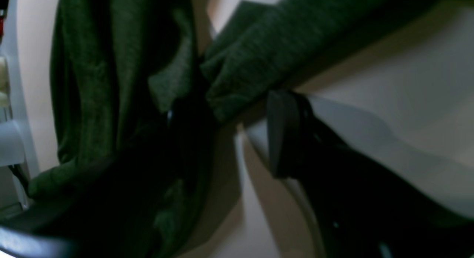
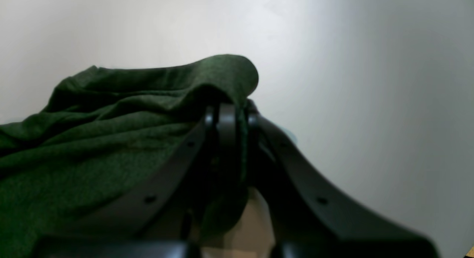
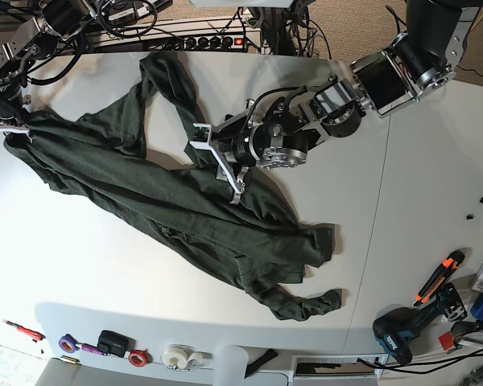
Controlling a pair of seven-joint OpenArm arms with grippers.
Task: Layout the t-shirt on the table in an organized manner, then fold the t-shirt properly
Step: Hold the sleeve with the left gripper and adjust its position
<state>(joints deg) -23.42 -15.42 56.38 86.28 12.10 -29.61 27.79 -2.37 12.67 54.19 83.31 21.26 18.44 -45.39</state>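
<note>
The dark green t-shirt (image 3: 185, 217) lies crumpled in a long diagonal band across the white table (image 3: 402, 201), from far left to near centre-right. My right gripper (image 3: 16, 129) at the far left edge is shut on a fold of the t-shirt (image 2: 92, 139). In the right wrist view the fingers of that gripper (image 2: 232, 113) pinch the cloth well above the table (image 2: 370, 83). My left gripper (image 3: 217, 165) is over the shirt's middle, jaws partly open. In the left wrist view this gripper (image 1: 229, 121) hovers over an edge of the t-shirt (image 1: 92, 83) without pinching it.
Along the near edge lie tape rolls (image 3: 177, 354), a red screwdriver (image 3: 20, 330), a drill (image 3: 398, 334) and an orange-handled tool (image 3: 439, 277). Cables and a power strip (image 3: 177, 36) run along the far edge. A thin seam (image 3: 378, 225) crosses the tabletop on the right.
</note>
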